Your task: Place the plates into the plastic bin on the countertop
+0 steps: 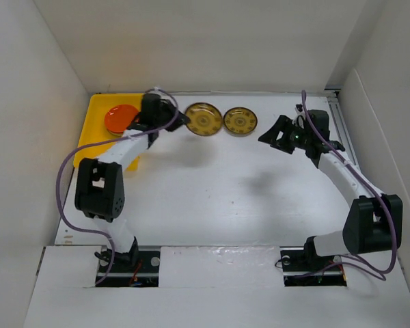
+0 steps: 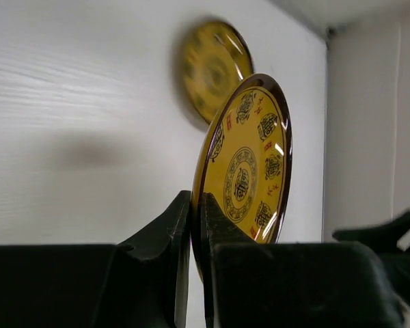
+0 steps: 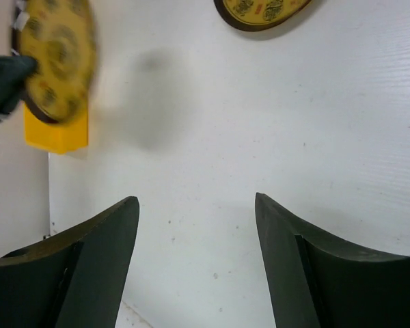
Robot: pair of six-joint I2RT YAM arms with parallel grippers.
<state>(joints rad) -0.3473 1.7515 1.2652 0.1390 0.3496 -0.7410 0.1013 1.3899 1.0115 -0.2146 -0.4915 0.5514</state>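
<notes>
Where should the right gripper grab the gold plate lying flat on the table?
Likely its rim, on the edge facing the open right gripper. The gold plate lies flat and shallow, so only the lip offers a pinch; the left gripper holds its twin so.

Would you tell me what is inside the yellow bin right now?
An orange plate lies in the yellow bin. The left arm covers the bin's right side, so anything there or beneath that plate is hidden.

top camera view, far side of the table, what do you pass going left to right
yellow bin → orange plate in it → left end effector → gripped olive-gold plate → second olive-gold plate → open right end effector
</notes>
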